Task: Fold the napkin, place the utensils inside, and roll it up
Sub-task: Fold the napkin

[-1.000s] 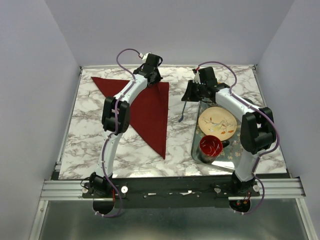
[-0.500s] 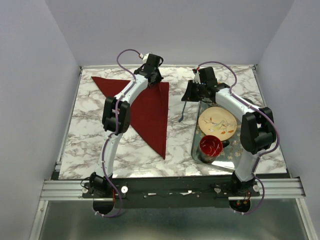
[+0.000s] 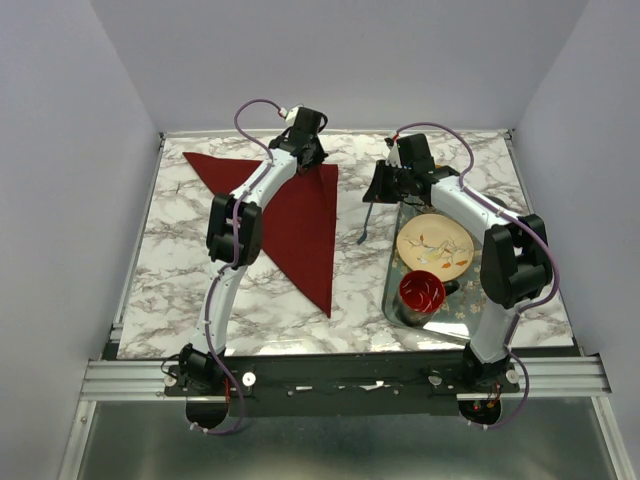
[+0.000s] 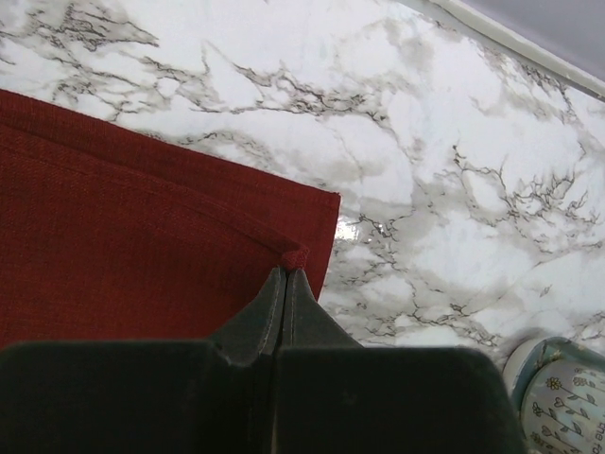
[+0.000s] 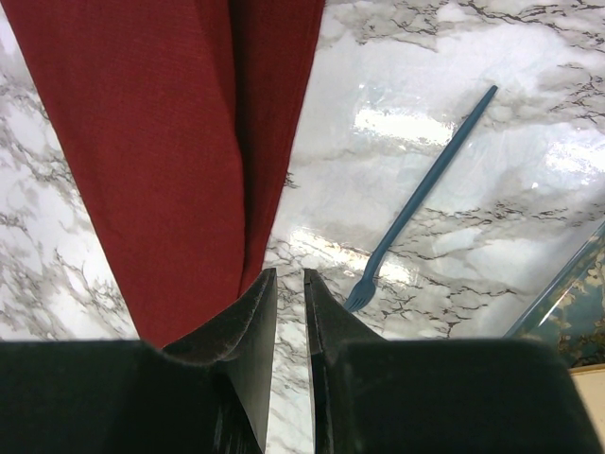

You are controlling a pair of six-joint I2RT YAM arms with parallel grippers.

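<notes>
The dark red napkin (image 3: 295,225) lies folded into a triangle on the marble table, its long point toward the near edge. At the napkin's far right corner (image 4: 312,227), my left gripper (image 4: 286,271) is shut, with a small pinch of red cloth caught at its tips. My right gripper (image 5: 288,274) hovers just right of the napkin (image 5: 161,142); its jaws stand a narrow gap apart with nothing between them. The slim blue fork (image 5: 425,194) lies loose on the marble to the right of those jaws, tines toward me. In the top view the fork (image 3: 366,225) sits between napkin and tray.
A patterned tray (image 3: 390,285) at the right holds a cream plate (image 3: 435,245) and a mug with a red inside (image 3: 422,290). The tray's corner (image 5: 567,303) shows in the right wrist view, and a floral rim (image 4: 562,397) at the bottom right of the left wrist view.
</notes>
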